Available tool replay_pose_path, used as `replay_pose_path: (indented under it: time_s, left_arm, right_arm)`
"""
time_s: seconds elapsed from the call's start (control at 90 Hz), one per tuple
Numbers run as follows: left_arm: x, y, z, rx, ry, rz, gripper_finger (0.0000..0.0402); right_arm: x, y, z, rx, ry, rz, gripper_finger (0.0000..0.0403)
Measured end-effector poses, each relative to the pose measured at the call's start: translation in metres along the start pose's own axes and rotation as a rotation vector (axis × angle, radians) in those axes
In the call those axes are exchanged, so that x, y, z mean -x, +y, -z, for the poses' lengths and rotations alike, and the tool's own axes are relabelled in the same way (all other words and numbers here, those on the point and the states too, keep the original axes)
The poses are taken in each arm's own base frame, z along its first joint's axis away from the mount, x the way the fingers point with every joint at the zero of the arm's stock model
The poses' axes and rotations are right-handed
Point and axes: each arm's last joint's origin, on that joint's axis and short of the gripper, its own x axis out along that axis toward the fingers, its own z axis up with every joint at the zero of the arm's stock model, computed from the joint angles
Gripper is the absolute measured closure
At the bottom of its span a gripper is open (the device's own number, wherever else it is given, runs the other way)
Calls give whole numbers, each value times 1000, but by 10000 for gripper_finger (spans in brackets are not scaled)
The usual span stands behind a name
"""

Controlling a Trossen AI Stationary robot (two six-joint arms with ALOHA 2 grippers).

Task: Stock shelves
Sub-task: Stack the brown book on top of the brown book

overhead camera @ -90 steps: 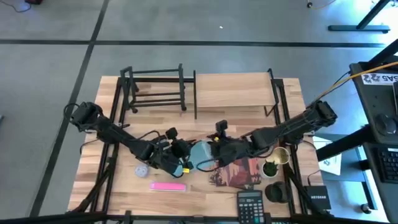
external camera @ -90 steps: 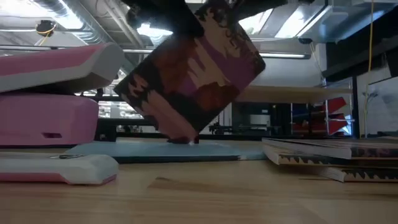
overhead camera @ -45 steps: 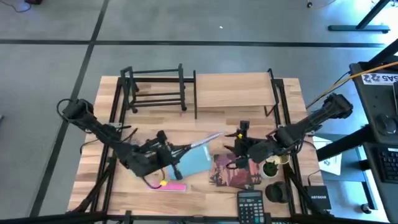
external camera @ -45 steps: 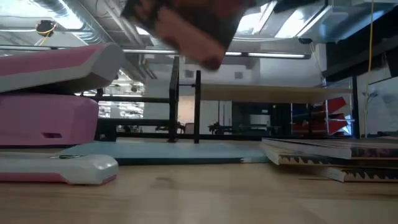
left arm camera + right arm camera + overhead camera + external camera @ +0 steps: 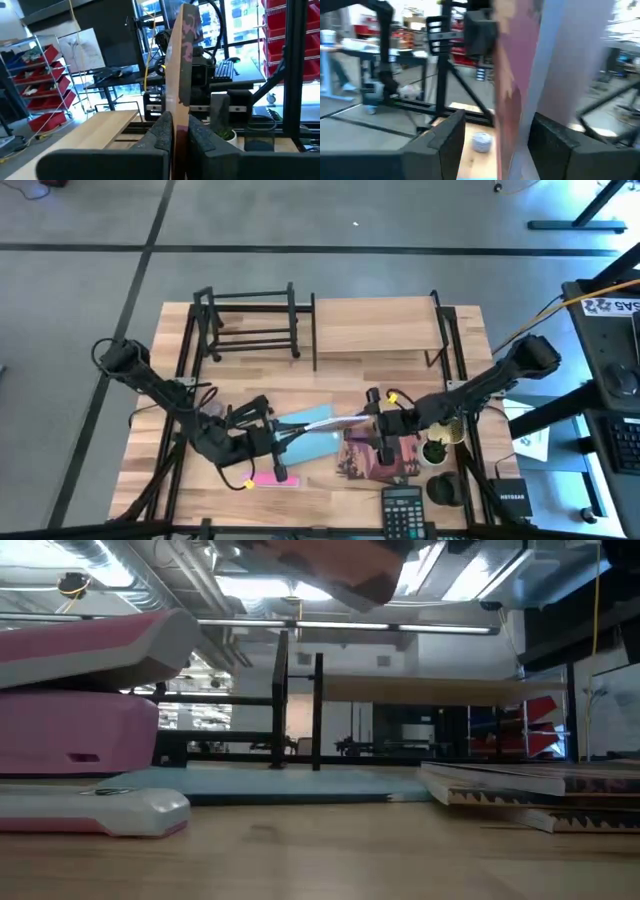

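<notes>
We see the book point(image 5: 325, 423) held edge-up between both arms, long axis spanning left gripper point(image 5: 278, 432), clamped on it, to right gripper point(image 5: 372, 423), jaws apart around its other end, shelves point(image 5: 375, 325) beyond.

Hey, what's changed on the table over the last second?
The left gripper kept the book above the blue sheet, holding it on edge; the right gripper backed away, then returned to its end. The shelves, pink stapler and book stack stayed put.

Pink stapler point(image 5: 75, 730); light-blue folder point(image 5: 318, 442); maroon-and-pink patterned book point(image 5: 181, 65); black rack point(image 5: 250, 320).
</notes>
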Motion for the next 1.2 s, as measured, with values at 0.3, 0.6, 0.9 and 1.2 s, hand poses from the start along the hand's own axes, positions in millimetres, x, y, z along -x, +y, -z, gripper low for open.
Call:
replay_pose_path:
  time_s: [0.3, 0.6, 0.9, 1.2]
  left_arm:
    - [1, 0, 0, 9, 10, -26, 401]
    - [1, 0, 4, 0, 36, -39, 386]
    - [5, -6, 12, -29, 87, 23, 292]
    - [25, -19, 13, -115, 101, 84, 229]
  right_arm:
    - [-15, 2, -5, 45, 3, 27, 356]
    - [-22, 1, -9, 45, 132, 77, 398]
    - [-24, -6, -42, 120, 413, 154, 401]
    - [0, -39, -102, 21, 936, 169, 402]
